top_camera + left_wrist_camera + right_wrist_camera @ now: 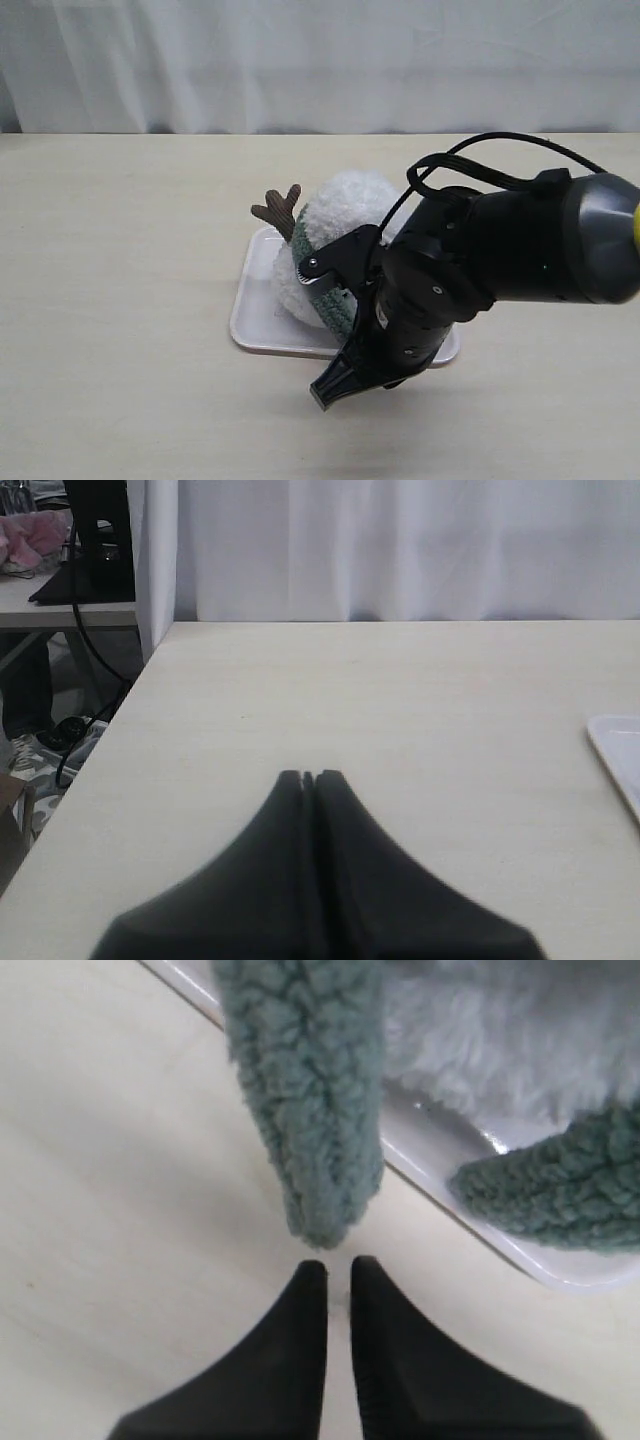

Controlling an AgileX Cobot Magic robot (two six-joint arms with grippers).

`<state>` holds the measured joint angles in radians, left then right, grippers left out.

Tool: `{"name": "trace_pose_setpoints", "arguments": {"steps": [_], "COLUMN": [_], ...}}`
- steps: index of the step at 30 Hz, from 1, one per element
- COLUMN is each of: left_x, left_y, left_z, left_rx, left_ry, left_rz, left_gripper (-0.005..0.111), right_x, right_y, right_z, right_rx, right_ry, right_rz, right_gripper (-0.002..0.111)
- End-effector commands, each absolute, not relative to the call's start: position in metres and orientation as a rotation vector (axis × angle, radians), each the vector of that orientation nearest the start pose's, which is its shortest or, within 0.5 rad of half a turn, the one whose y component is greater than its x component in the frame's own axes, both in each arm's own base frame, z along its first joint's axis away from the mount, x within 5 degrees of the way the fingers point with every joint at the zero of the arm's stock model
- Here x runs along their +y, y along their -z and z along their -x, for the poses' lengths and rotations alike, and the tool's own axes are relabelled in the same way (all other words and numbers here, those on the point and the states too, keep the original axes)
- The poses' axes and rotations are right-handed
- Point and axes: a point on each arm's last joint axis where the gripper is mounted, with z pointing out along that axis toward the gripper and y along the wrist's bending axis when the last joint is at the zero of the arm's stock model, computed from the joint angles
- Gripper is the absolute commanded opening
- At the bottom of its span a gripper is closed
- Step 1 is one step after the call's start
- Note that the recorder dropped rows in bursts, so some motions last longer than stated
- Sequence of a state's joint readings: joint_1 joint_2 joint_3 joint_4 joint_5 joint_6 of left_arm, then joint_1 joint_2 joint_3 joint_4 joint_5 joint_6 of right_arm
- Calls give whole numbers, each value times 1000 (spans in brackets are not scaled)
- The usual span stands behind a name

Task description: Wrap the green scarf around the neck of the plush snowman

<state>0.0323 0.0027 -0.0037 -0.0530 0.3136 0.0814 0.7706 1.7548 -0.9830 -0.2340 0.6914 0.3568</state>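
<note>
The plush snowman (355, 200) lies on a white tray (250, 330), its brown twig arm (278, 208) sticking up at the left. The green scarf (308, 235) runs around its neck. In the right wrist view one scarf end (315, 1130) hangs past the tray rim (560, 1270) over the table, and the other end (560, 1195) rests in the tray beside the white plush (500, 1040). My right gripper (338, 1265) (325, 393) sits just short of the hanging end, jaws a narrow gap apart and empty. My left gripper (308, 776) is shut over bare table.
The right arm (520, 240) and its cable cover the tray's right half. A white curtain (320, 60) hangs behind the table. In the left wrist view the table's side edge (120, 710) drops off, and a tray corner (620, 750) shows.
</note>
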Motion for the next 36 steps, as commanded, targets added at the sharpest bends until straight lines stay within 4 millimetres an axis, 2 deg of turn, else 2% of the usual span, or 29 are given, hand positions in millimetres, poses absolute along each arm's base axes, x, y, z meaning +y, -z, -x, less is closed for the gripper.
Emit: {"name": "trace_pose_setpoints", "arguments": {"steps": [1, 4, 6, 11, 14, 17, 21, 23, 32, 36], "left_x": [0, 0, 0, 0, 0, 0, 0, 0, 0, 0], "left_y": [-186, -186, -186, -186, -186, -186, -186, -186, -186, -186], "left_z": [-54, -54, -54, -54, -54, -54, -54, -54, -54, -54], "left_rx": [1787, 1787, 1787, 1787, 1787, 1787, 1787, 1787, 1787, 1787], "left_ry": [-27, -27, -27, -27, -27, -27, -27, -27, -27, -27], "left_rz": [-2, -2, -2, -2, -2, -2, -2, -2, -2, -2], "left_gripper": [0, 0, 0, 0, 0, 0, 0, 0, 0, 0], "right_x": [211, 216, 222, 246, 258, 266, 268, 268, 274, 279], "right_y": [-172, -182, -191, -222, -243, -262, -279, -282, -268, -253], "right_z": [-238, -234, -229, -212, -210, -219, -238, -248, -296, -306], "right_rx": [2791, 2779, 2750, 2664, 2616, 2568, 2431, 2401, 2458, 2494], "right_ry": [75, 56, 36, -15, -32, -76, 37, 85, 105, 98], "right_rz": [816, 823, 847, 938, 955, 847, 750, 729, 618, 636], "right_gripper": [27, 41, 46, 47, 47, 41, 18, 4, 4, 4]}}
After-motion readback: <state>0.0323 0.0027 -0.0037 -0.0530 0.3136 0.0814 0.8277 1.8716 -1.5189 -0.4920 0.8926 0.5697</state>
